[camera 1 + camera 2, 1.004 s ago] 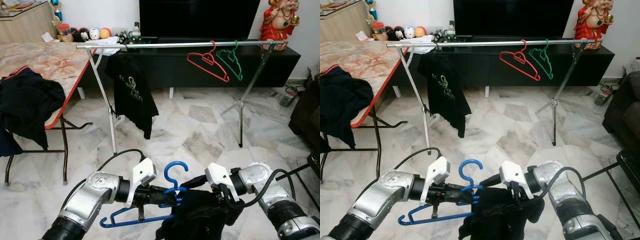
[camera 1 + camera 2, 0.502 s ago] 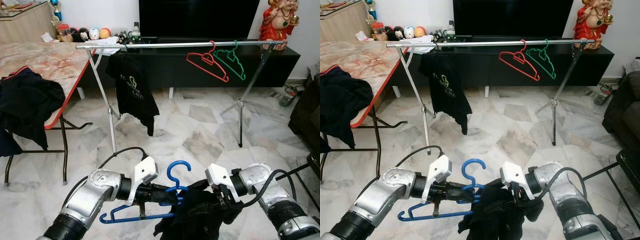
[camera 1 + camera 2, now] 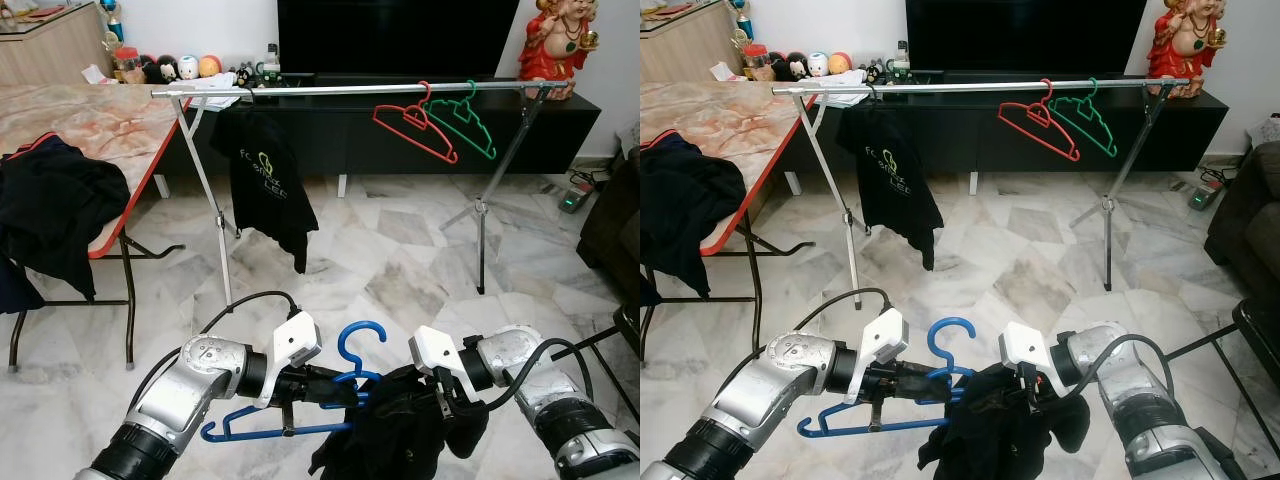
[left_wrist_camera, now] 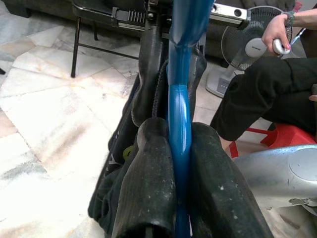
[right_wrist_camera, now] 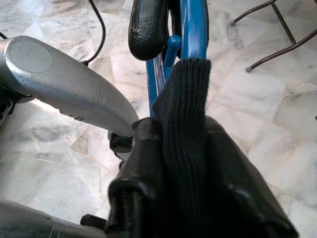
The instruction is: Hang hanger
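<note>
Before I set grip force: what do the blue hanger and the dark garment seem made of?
The blue hanger, clamped in the left gripper, looks like smooth glossy plastic, with highlights along its bar. The dark garment, pinched in the right gripper, looks like a soft knit: its ribbed edge shows and it hangs limp.

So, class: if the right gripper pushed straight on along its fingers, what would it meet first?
Probably the blue hanger just beyond the black garment it grips, then the left gripper; depth is hard to judge.
</note>
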You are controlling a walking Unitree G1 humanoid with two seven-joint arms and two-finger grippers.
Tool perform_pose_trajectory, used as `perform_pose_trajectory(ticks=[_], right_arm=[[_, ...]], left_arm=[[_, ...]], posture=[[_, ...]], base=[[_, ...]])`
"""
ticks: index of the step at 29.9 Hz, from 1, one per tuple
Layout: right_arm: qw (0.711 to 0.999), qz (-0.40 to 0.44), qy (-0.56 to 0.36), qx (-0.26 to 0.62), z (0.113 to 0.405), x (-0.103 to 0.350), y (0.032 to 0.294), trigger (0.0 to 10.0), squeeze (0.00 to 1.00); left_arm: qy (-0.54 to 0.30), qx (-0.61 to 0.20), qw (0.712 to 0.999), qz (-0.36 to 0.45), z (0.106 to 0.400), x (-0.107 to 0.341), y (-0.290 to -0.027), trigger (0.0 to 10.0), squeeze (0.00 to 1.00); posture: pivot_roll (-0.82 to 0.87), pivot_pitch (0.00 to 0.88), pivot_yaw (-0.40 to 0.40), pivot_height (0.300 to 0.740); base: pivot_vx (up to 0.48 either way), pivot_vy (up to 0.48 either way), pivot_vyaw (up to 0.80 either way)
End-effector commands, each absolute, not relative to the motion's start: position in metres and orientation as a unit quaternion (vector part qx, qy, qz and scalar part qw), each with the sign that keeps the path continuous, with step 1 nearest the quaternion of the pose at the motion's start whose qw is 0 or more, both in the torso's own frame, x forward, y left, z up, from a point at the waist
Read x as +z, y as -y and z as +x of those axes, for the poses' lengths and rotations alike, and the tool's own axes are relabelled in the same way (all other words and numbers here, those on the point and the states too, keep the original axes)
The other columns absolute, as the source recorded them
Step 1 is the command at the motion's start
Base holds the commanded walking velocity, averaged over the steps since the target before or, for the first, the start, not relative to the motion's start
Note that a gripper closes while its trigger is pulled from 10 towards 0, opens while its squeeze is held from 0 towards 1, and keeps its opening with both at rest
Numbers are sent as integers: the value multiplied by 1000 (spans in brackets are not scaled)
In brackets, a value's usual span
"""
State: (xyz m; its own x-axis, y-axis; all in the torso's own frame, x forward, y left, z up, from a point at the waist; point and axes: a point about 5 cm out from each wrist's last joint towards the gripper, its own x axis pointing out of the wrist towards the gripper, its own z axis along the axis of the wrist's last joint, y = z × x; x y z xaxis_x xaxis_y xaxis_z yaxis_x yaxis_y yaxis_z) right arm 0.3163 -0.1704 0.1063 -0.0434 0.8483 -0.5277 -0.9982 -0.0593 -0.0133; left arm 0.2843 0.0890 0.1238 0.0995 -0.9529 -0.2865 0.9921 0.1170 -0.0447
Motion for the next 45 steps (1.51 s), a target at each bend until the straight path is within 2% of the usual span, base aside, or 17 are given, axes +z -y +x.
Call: perform_pose_trajectory(ticks=[1,12,24,26,38,42,45], right_arm=[[660,-204,-179,701,317,107,167,0,0],[662,-212,-183,695,319,106,165,0,0],[664,-219,-185,691,320,104,163,0,0],[665,-220,-187,689,320,103,164,0,0],[673,-226,-202,675,315,91,166,0,0],[681,-240,-210,659,316,87,168,0,0],[698,-244,-211,639,318,85,169,0,0]], left_arm=[[-81,-664,737,94,289,140,-82,10000,0],[-86,-639,755,120,296,136,-81,10000,0],[-86,-639,753,133,299,134,-79,10000,0],[-88,-644,749,129,299,135,-78,10000,1000],[-98,-656,738,126,296,134,-83,10000,1000],[-103,-655,737,130,296,135,-90,10000,1000],[-111,-656,734,137,294,135,-96,10000,1000]], posture=[[-5,75,-5,740],[-5,67,-6,740],[-11,29,9,740],[-13,24,11,740],[-12,16,12,740],[-10,21,13,740],[-6,26,11,740]], base=[[0,0,0],[0,0,0],[0,0,0],[0,0,0],[0,0,0],[0,0,0],[0,0,0]])
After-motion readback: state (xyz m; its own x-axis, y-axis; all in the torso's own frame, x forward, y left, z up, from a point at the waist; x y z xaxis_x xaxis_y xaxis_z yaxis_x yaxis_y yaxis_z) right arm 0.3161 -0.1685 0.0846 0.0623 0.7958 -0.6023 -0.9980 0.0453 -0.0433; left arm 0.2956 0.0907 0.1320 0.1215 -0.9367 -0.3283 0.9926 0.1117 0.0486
